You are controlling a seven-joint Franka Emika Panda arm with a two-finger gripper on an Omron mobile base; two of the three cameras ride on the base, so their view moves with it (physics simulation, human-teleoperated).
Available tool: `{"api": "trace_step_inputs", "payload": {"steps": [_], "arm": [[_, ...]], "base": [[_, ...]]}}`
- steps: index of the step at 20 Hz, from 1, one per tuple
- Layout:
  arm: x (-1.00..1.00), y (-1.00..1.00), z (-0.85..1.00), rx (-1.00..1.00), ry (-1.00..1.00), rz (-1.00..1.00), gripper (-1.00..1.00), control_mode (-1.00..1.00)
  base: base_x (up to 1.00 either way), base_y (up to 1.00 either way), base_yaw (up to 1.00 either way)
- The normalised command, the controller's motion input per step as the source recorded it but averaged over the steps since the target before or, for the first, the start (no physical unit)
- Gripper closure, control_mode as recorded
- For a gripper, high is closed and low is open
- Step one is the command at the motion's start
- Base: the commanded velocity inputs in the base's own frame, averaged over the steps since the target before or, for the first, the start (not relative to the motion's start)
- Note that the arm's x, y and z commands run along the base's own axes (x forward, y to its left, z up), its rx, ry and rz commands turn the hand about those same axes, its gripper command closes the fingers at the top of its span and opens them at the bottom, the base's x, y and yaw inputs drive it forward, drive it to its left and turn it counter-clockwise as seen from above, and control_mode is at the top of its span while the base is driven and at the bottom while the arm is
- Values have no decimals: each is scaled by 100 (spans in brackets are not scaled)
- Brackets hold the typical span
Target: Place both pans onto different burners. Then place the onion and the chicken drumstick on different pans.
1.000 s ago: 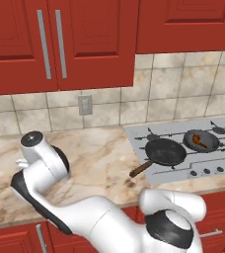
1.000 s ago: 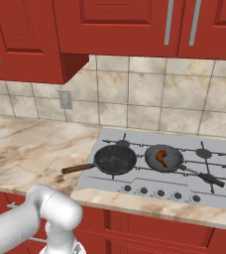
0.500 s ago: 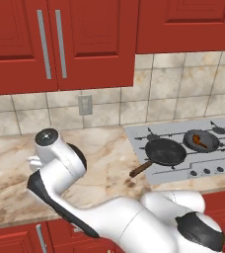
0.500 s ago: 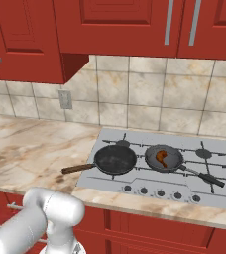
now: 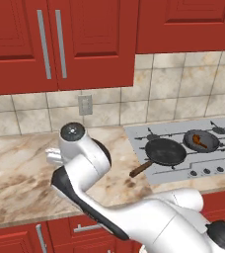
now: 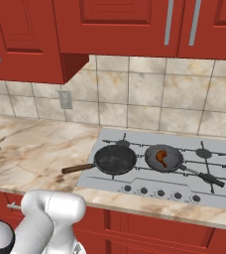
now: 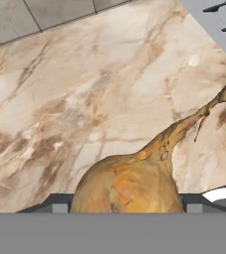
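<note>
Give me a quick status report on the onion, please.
Gripper closed on the onion, carrying it above the counter. Both pans on burners; drumstick in the smaller pan. Wider pan empty. Nothing in the way.

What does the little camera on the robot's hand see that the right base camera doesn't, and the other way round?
Hand view: the onion, close up, held above the marble between the fingers, its thin stem pointing toward the cooktop.

Right base view: both pans on burners, the wider black pan bare, the smaller pan holding the chicken drumstick, plus red cabinets above.

Both: the marble counter, the tiled wall and the cooktop.
</note>
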Motion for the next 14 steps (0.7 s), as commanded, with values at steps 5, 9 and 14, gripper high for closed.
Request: {"api": "trace_step_inputs", "payload": {"steps": [5, 9, 14], "arm": [[0, -51, 36, 9, -2, -1, 100, -100], [-1, -53, 33, 6, 0, -1, 100, -100], [-9, -55, 25, 4, 0, 0, 100, -100]], "base": [[0, 0, 0], [0, 0, 0], [0, 0, 0]]}}
